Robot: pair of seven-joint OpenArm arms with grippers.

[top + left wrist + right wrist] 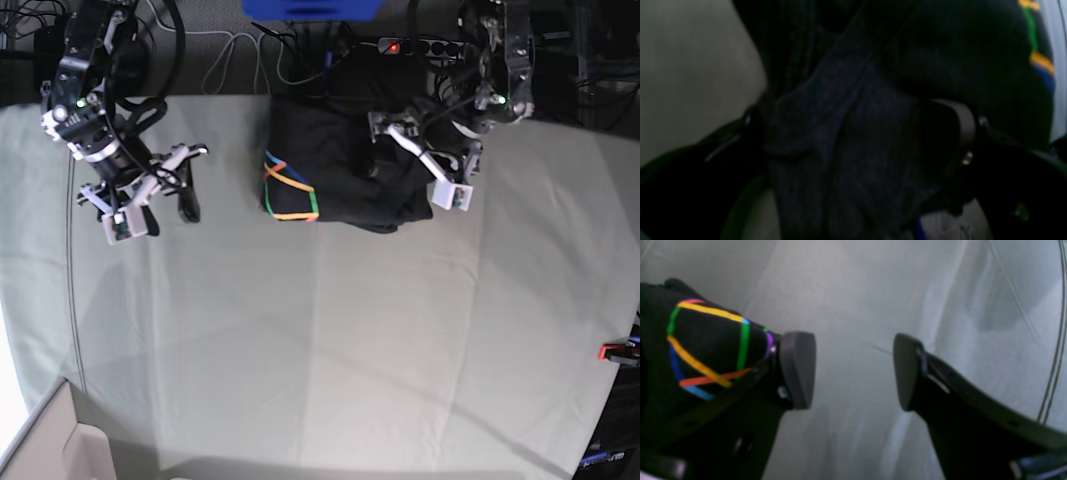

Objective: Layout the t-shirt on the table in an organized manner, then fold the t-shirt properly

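The black t-shirt [340, 165] lies crumpled in a heap at the far middle of the pale grey-green table [350, 350]. Its multicoloured line print [288, 190] faces up on the heap's left end. My left gripper [395, 170] is down on the heap's right part. In the left wrist view [853, 133] its jaws stand wide apart, with a thick bunch of dark cloth [840, 150] between them. My right gripper [853, 370] is open and empty over bare table [857, 290], a little left of the shirt [706, 346], and also shows in the base view [192, 182].
A red clamp [612, 350] sits at the table's right edge. A power strip [400, 45] and cables lie behind the far edge. A thin cable [72, 300] runs along the table's left side. A beige box [60, 450] stands at the near left corner.
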